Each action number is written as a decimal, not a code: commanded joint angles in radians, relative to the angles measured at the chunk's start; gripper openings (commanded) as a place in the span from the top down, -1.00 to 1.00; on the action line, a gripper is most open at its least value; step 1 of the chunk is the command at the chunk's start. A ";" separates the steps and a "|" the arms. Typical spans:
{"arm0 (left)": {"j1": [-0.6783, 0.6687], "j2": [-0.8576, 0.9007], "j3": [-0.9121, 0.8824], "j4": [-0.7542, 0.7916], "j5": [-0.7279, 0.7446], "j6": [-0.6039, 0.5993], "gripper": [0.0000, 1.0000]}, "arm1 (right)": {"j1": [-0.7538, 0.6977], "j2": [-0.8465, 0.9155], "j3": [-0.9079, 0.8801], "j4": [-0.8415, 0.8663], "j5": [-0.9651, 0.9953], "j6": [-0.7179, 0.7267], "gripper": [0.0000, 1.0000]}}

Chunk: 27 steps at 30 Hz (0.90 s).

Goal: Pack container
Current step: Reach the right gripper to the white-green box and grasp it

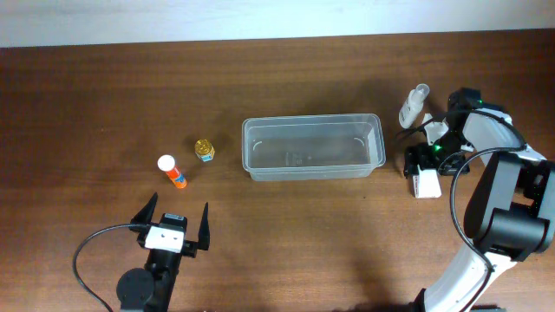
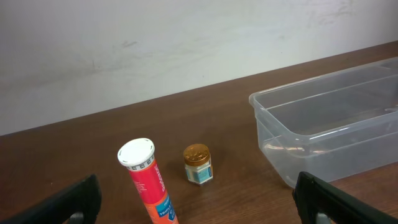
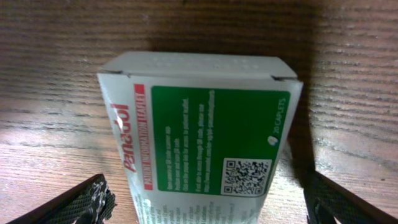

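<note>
The clear plastic container (image 1: 312, 172) sits mid-table and looks empty; its near corner shows at the right of the left wrist view (image 2: 311, 87). To its left are an orange tube with a white cap (image 1: 172, 172) (image 2: 149, 183) and a small gold-lidded jar (image 1: 205, 150) (image 2: 198, 164). My left gripper (image 1: 178, 208) (image 2: 199, 205) is open near the front edge, just short of the tube. Right of the container, my right gripper (image 1: 425, 169) (image 3: 211, 208) stands open astride a white and green medicine box (image 1: 426, 184) (image 3: 205, 143), with a gap on each side.
A small white bottle (image 1: 414, 106) stands upright on the table behind the right gripper, close to the container's right end. The wooden table (image 1: 104, 95) runs to a pale wall at the back.
</note>
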 commanded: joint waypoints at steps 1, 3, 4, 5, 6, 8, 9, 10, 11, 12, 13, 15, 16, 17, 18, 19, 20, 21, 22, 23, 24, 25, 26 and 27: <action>0.003 -0.003 -0.005 -0.002 -0.008 0.009 -0.99 | -0.005 0.035 0.004 0.008 -0.013 -0.013 -0.84; 0.003 -0.003 -0.005 -0.002 -0.008 0.009 -0.99 | -0.005 0.042 0.003 0.008 -0.013 -0.014 -0.84; 0.003 -0.003 -0.005 -0.002 -0.008 0.009 -0.99 | -0.005 0.044 0.003 0.008 -0.013 -0.013 -0.81; 0.003 -0.003 -0.005 -0.002 -0.008 0.009 -0.99 | -0.005 0.046 0.003 0.008 -0.013 -0.013 -0.78; 0.003 -0.003 -0.005 -0.002 -0.008 0.009 -0.99 | -0.005 0.046 0.003 0.008 -0.013 -0.014 -0.75; 0.003 -0.003 -0.005 -0.002 -0.008 0.009 -0.99 | -0.005 0.046 0.003 0.008 -0.013 -0.014 -0.64; 0.003 -0.003 -0.005 -0.002 -0.008 0.009 -0.99 | -0.005 0.046 0.003 0.008 -0.013 -0.013 -0.58; 0.003 -0.003 -0.005 -0.002 -0.008 0.009 -0.99 | -0.005 0.046 0.003 0.008 -0.013 -0.013 -0.52; 0.003 -0.003 -0.005 -0.002 -0.008 0.009 -0.99 | -0.005 0.046 0.003 0.008 -0.013 -0.013 -0.44; 0.003 -0.003 -0.005 -0.002 -0.008 0.009 -0.99 | -0.005 0.046 0.003 0.008 -0.013 -0.013 -0.38; 0.003 -0.003 -0.005 -0.002 -0.008 0.009 -0.99 | -0.005 0.046 0.003 0.008 -0.013 -0.013 -0.32; 0.003 -0.003 -0.005 -0.002 -0.008 0.009 -0.99 | -0.005 0.046 0.003 0.007 -0.013 -0.013 -0.22; 0.003 -0.003 -0.005 -0.002 -0.008 0.009 -0.99 | -0.005 0.046 0.003 0.007 -0.013 -0.013 -0.15; 0.003 -0.003 -0.005 -0.002 -0.008 0.009 -0.99 | -0.005 0.046 0.003 0.006 -0.014 -0.013 -0.07; 0.003 -0.003 -0.005 -0.002 -0.008 0.009 -0.99 | -0.005 0.046 0.003 0.003 -0.014 -0.013 -0.02; 0.003 -0.003 -0.005 -0.002 -0.008 0.009 -0.99 | -0.005 0.046 0.003 0.000 -0.016 -0.013 -0.01; 0.003 -0.003 -0.005 -0.002 -0.008 0.009 -0.99 | -0.005 0.046 0.003 -0.004 -0.020 -0.012 -0.01; 0.003 -0.003 -0.005 -0.002 -0.008 0.009 -0.99 | -0.005 0.046 0.003 -0.009 -0.022 -0.012 -0.01; 0.003 -0.003 -0.005 -0.002 -0.008 0.009 -0.99 | -0.005 0.046 0.003 -0.013 -0.022 -0.009 -0.01; 0.003 -0.003 -0.005 -0.002 -0.008 0.009 -0.99 | -0.005 0.046 0.003 -0.019 -0.022 -0.009 -0.01; 0.003 -0.003 -0.005 -0.002 -0.008 0.009 -0.99 | -0.005 0.046 0.003 -0.024 -0.022 -0.009 -0.01; 0.003 -0.003 -0.005 -0.002 -0.008 0.009 -0.99 | -0.005 0.046 0.003 -0.028 -0.024 -0.009 -0.01; 0.003 -0.003 -0.005 -0.002 -0.008 0.009 -0.99 | -0.005 0.046 0.003 -0.031 -0.027 -0.008 0.00; 0.003 -0.003 -0.005 -0.002 -0.008 0.009 -0.99 | -0.005 0.046 0.003 -0.034 -0.034 -0.009 0.01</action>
